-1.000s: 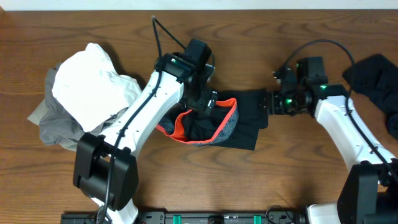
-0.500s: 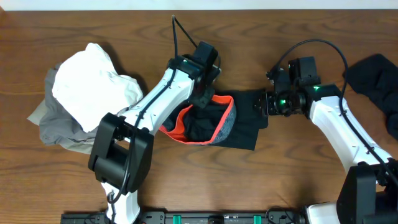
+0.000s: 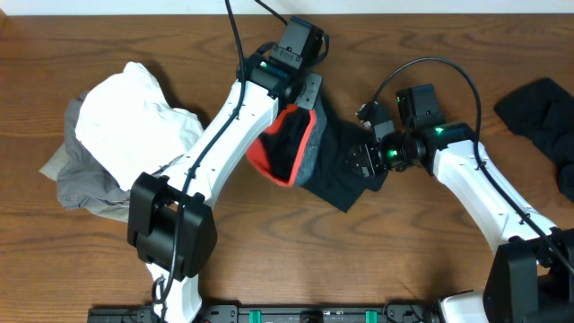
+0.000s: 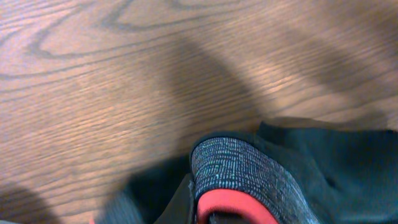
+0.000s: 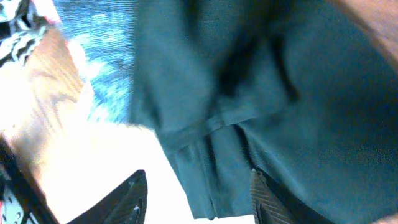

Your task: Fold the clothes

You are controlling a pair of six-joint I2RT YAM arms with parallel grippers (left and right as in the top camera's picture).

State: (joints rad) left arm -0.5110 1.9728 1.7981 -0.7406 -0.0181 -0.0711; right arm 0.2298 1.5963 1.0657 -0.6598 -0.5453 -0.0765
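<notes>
Black trousers point(image 3: 334, 175) lay on the table point(image 3: 430, 260). The left gripper point(image 3: 300, 90) was clamped on their grey waistband point(image 4: 242, 171) and held it raised, probably to draw them flat for folding. At their leg end the right gripper point(image 5: 196, 193) had its fingers apart above the cloth. A white garment point(image 3: 126, 126) sat well left of the trousers and a dark one point(image 3: 543, 112) well right. No container showed.

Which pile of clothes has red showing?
The black trousers in the middle, with red lining showing beside a grey waistband. The left pile is white and grey; the far-right garment is plain black.
</notes>
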